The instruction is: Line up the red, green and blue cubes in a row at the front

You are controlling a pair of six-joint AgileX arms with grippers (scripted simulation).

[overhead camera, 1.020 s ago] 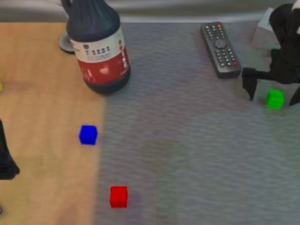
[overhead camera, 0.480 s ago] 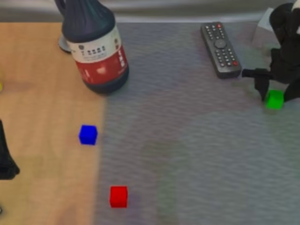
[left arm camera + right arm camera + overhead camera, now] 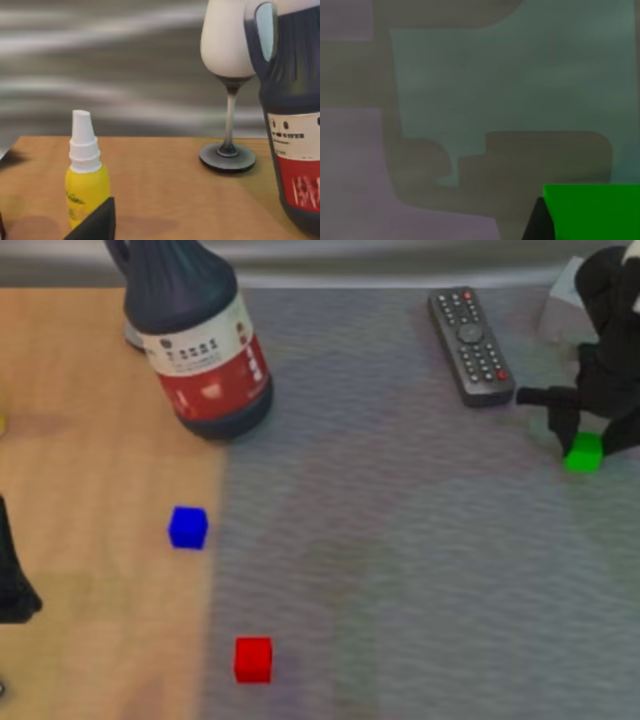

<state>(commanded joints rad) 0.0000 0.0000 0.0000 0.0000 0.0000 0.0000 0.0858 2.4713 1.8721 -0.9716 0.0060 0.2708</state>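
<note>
The right gripper (image 3: 586, 445) has drawn its fingers in over the last second; a moment ago they stood wide either side of the green cube (image 3: 584, 453), now they clamp it between them, and the cube sits in much the same spot in the top view, so I'd judge it is still on the table; in the right wrist view the green cube (image 3: 592, 210) fills the corner against a dark finger. The blue cube (image 3: 188, 527) and red cube (image 3: 253, 659) lie far off toward the left, untouched; the left arm waits at the left edge, a dark finger in view. Carrying comes next.
</note>
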